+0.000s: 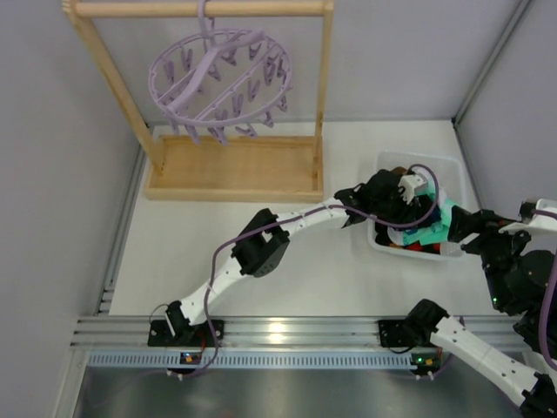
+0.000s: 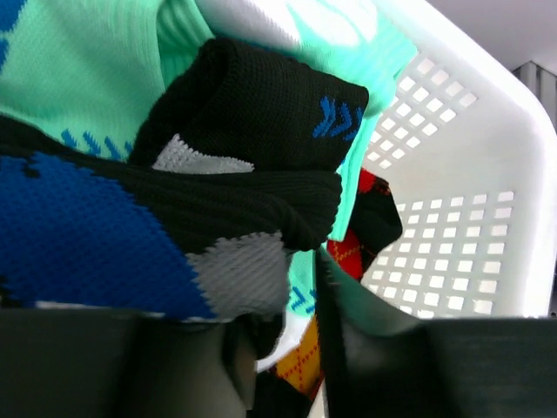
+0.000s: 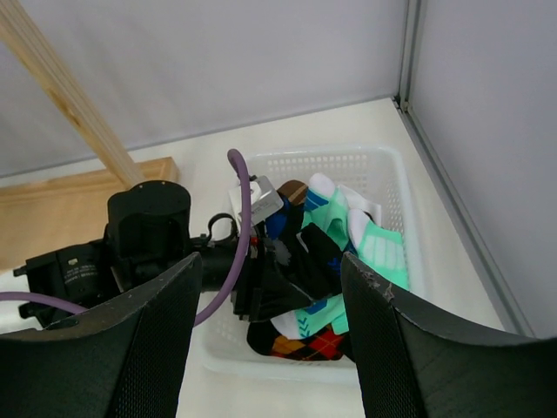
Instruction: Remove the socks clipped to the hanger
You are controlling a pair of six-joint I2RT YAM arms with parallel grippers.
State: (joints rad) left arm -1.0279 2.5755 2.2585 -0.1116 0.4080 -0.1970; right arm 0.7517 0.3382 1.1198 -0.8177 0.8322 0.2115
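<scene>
The lilac hanger [image 1: 219,78] hangs on the wooden rack with bare clips and no socks on it. The socks lie piled in a white basket [image 1: 418,159]: teal [image 3: 379,248], black with orange-red argyle [image 3: 313,346], brown striped [image 3: 294,188]. My left gripper [image 1: 405,222] is down inside the basket, open, with a black sock with blue and grey patches [image 2: 235,174] draped just ahead of its fingers [image 2: 392,357]. My right gripper [image 3: 270,331] is part open and empty, hovering over the basket's near side [image 1: 459,228].
The light wooden rack [image 1: 231,170] with its tray base stands at the back left. The basket's perforated wall [image 2: 461,174] is close to the left gripper. Grey walls close in the table at the left, back and right.
</scene>
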